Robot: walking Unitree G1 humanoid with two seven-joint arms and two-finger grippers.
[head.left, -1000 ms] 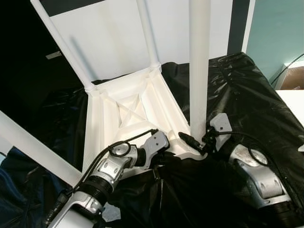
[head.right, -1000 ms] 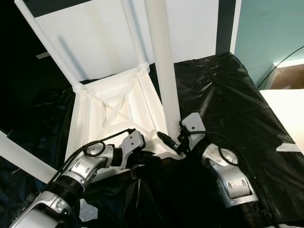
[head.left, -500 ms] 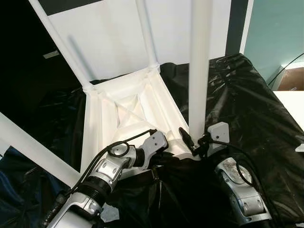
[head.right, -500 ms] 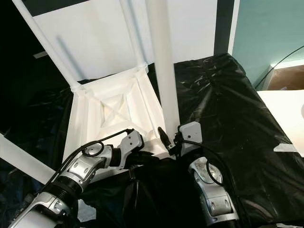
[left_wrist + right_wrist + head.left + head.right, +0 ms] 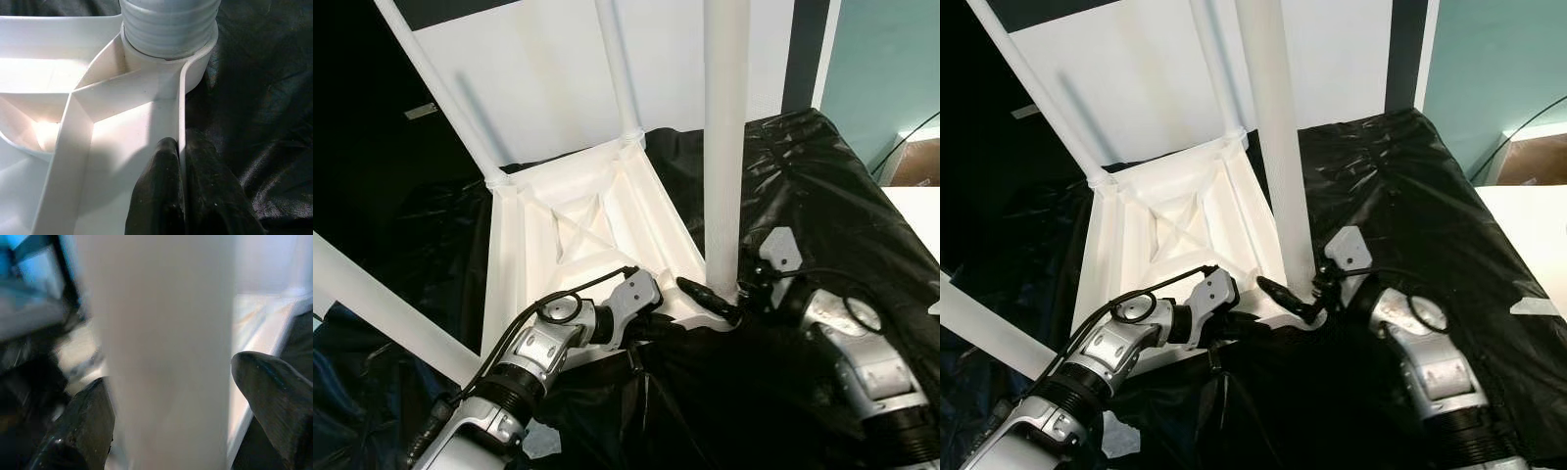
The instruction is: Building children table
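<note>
A white children's table (image 5: 578, 225) lies upside down on a black plastic sheet (image 5: 803, 186), its ribbed underside facing up. The near table leg (image 5: 724, 147) stands upright in the corner socket (image 5: 168, 29). My right gripper (image 5: 171, 396) is open around this leg just above its base, one black finger (image 5: 700, 292) on each side. My left gripper (image 5: 182, 147) is shut on the table's thin rim close to that same corner, one finger inside the rim and one outside.
Other white legs rise at the back left (image 5: 440, 93), the back right (image 5: 617, 69) and the near left (image 5: 382, 304). A white panel (image 5: 538, 69) stands behind the table. At the right edge are a white surface (image 5: 915, 211) and a cardboard box (image 5: 913, 162).
My right forearm has swung out to the right around the near leg, and its visible finger now points further left. The left gripper has kept its hold on the rim.
</note>
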